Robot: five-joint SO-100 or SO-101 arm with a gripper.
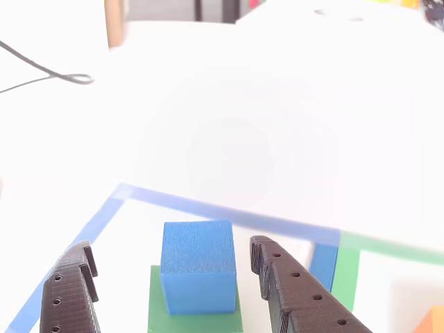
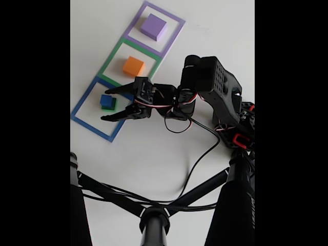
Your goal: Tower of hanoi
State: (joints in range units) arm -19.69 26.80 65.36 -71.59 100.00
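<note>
While the blue cube [image 1: 198, 267] sits atop the green block [image 1: 195, 316], the pincer [image 1: 173, 277] is spread around it.

We found no text, label, brand, number or sign that we could read in either view.
</note>
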